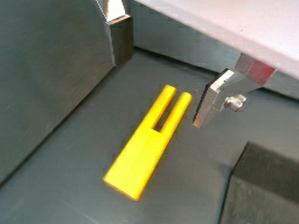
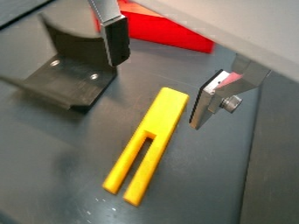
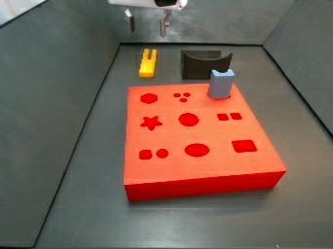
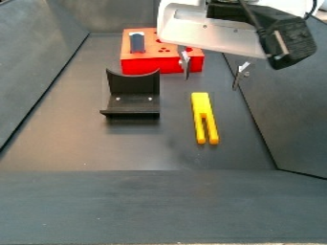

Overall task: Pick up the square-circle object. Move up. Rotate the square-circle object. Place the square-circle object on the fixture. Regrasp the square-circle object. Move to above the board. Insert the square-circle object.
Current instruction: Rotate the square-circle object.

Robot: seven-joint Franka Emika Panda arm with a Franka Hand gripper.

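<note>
The square-circle object [image 1: 149, 140] [image 2: 146, 144] is a slim yellow bar with a slot at one end. It lies flat on the dark floor, also seen in both side views [image 3: 148, 63] [image 4: 204, 117]. My gripper [image 1: 167, 74] [image 2: 162, 74] hangs above it, open, with nothing between its fingers [image 2: 211, 96]. In a side view the gripper [image 4: 211, 69] is over the end of the bar nearer the board. The black fixture [image 2: 70, 70] [image 4: 132, 96] [image 3: 202, 63] stands beside the bar. The red board [image 3: 196, 136] [image 4: 147, 53] [image 2: 163, 31] lies beyond the fixture.
A pale blue-grey block [image 3: 221, 84] stands on the board's corner nearest the fixture. Dark slanted walls [image 3: 78, 58] enclose the floor on all sides.
</note>
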